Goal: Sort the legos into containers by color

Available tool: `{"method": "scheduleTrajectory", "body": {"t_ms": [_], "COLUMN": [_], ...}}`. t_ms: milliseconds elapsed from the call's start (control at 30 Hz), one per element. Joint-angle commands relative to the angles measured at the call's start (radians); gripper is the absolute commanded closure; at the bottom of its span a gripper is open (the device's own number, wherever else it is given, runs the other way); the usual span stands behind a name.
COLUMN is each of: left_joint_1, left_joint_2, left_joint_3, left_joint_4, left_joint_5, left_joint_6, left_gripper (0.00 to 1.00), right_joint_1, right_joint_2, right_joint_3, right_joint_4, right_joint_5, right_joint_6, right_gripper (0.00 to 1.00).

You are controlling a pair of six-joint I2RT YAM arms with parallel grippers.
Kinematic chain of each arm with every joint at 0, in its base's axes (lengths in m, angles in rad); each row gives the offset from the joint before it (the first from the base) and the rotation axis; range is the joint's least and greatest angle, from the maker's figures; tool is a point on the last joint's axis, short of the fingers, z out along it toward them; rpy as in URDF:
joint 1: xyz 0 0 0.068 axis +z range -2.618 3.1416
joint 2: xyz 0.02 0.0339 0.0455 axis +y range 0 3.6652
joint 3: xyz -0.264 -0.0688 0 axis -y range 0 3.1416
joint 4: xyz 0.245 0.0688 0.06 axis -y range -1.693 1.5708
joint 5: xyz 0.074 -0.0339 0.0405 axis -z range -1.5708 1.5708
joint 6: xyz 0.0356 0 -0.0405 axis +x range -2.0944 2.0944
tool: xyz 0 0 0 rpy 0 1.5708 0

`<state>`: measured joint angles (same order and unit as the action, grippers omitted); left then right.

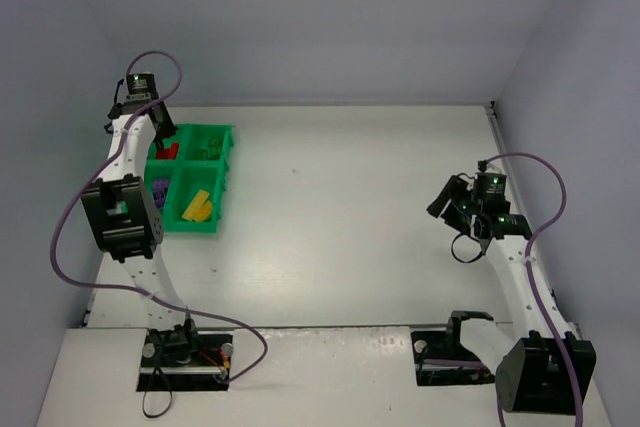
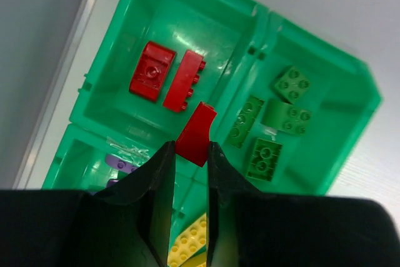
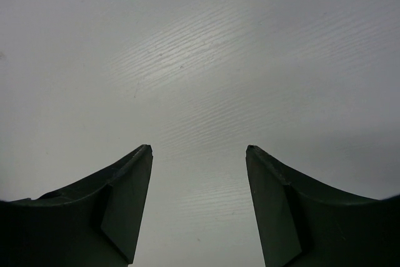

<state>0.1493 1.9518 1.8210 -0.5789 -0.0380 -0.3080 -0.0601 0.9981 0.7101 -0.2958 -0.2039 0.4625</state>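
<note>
Left jaws tight around red lego (image 2: pixel 196 134)

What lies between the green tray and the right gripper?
Only bare table, nothing on it. The overhead view shows the whole stretch from the tray to the right gripper.

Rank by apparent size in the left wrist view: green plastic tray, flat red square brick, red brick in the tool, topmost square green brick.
1. Green plastic tray.
2-3. Flat red square brick and red brick in the left tool: alike, and the held one sits nearer the camera, so unranked.
4. Topmost square green brick.
</note>
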Motion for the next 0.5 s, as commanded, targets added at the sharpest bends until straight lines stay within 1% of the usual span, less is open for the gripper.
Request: {"method": "scheduleTrajectory", "body": {"t_ms": [0,33,67,133,233,267,333,367,400,467], "left_joint_1": [0.035,0.039,0.042,0.055,0.067,0.070,0.070,0.072,0.072,0.072], "left_joint_2": [0.022,0.033,0.044,0.078,0.119,0.125,0.122,0.118,0.102,0.090], "left_joint_3": [0.044,0.049,0.060,0.075,0.113,0.127,0.132,0.135,0.135,0.133], "left_joint_4": [0.002,0.002,-0.002,-0.006,-0.024,-0.030,-0.030,-0.027,-0.024,-0.027], "left_joint_5": [0.061,0.059,0.056,0.052,0.047,0.047,0.047,0.047,0.047,0.049], "left_joint_6": [-0.019,-0.017,-0.016,-0.013,-0.016,-0.014,-0.014,-0.014,-0.014,-0.017], "left_gripper": [1.00,0.93,0.90,0.90,0.83,0.77,0.72,0.68,0.58,0.53], "right_joint_1": [-0.003,-0.003,-0.003,-0.003,-0.003,-0.003,-0.003,-0.003,-0.003,-0.003], "right_joint_2": [-0.013,-0.010,-0.007,-0.006,-0.006,-0.006,-0.006,-0.006,-0.007,-0.006], "right_joint_3": [0.020,0.020,0.020,0.022,0.022,0.022,0.023,0.023,0.023,0.029], "right_joint_4": [0.030,0.032,0.032,0.032,0.032,0.032,0.030,0.030,0.030,0.030], "right_joint_5": [-0.014,-0.014,-0.014,-0.018,-0.020,-0.022,-0.025,-0.026,-0.028,-0.034], "right_joint_6": [-0.016,-0.015,-0.015,-0.018,-0.019,-0.019,-0.019,-0.019,-0.019,-0.019], "right_gripper": [0.41,0.41,0.41,0.41,0.41,0.41,0.41,0.41,0.41,0.39]}}
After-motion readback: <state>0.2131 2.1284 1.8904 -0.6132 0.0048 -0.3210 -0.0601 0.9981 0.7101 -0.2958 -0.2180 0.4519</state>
